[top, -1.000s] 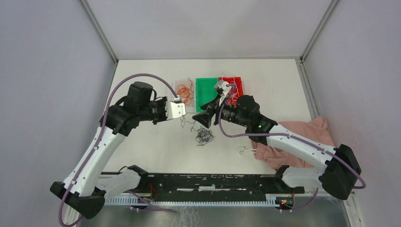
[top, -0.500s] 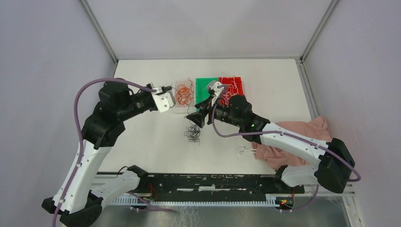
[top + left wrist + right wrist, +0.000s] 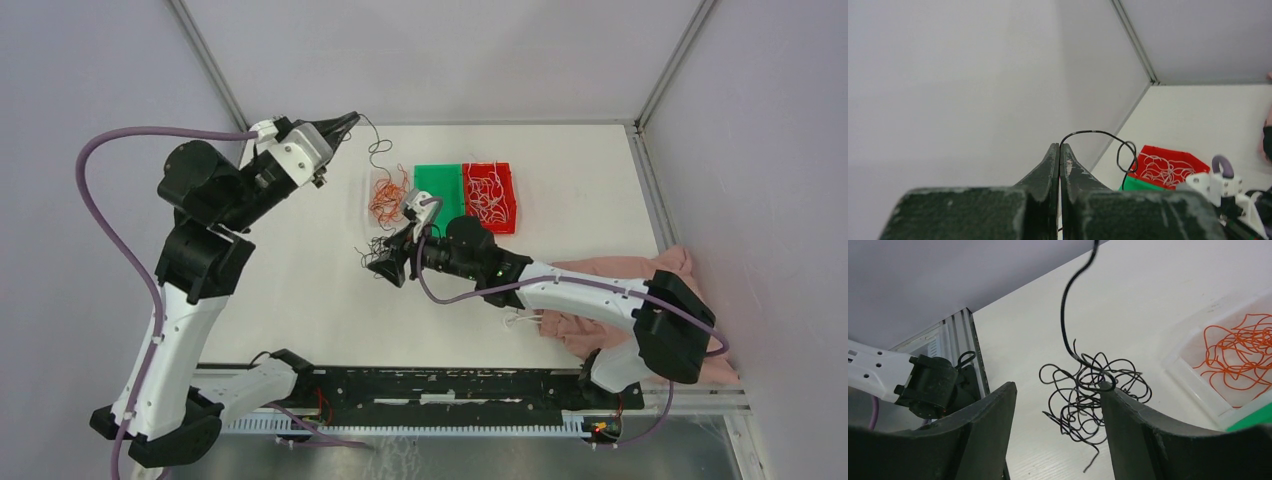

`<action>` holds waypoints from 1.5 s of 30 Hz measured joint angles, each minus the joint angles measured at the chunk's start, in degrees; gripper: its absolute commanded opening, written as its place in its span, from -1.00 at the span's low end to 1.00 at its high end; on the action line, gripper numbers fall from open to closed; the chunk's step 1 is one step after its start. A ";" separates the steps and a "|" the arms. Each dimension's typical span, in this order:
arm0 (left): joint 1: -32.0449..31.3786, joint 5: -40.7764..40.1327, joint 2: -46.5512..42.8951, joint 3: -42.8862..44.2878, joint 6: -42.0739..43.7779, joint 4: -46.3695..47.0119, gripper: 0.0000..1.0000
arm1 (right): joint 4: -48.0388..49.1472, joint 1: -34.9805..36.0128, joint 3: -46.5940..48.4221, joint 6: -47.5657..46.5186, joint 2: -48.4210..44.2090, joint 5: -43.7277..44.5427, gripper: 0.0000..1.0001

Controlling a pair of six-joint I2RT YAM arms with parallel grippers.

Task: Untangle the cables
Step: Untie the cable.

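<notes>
Your left gripper (image 3: 1059, 148) is raised high at the far left, jaws clamped together on one black wire (image 3: 1096, 132). That wire loops off the tips and hangs down toward the table (image 3: 300, 280). Your right gripper (image 3: 1057, 390) is low over the middle of the table, fingers apart, with nothing held between them. The tangle (image 3: 1092, 387) of black wires lies on the table just past those fingers, closer to the right one; you cannot tell whether it touches that finger. The held wire rises out of the tangle's top. Farther back and to the right, the orange wires (image 3: 1243, 352) lie in a clear tray (image 3: 1198, 385). Right of that are a green tray (image 3: 440, 180) and a red tray (image 3: 510, 225), which holds the white wires (image 3: 488, 195). A cloth (image 3: 640, 285) lies at the near right, with a single white wire (image 3: 520, 320) by its left edge.
</notes>
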 measured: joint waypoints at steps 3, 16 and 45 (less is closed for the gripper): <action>0.02 0.15 0.66 2.36 -2.89 1.42 -0.94 | 0.90 0.81 0.72 0.17 2.10 2.78 0.30; 0.00 0.24 -4.44 -1.36 -6.75 2.64 -0.94 | 1.77 1.14 -5.14 0.15 -5.97 12.63 0.10; 0.00 10.67 -16.31 -32.37 -14.23 -11.15 0.50 | -5.97 1.14 -1.57 -0.42 -10.29 9.35 -0.99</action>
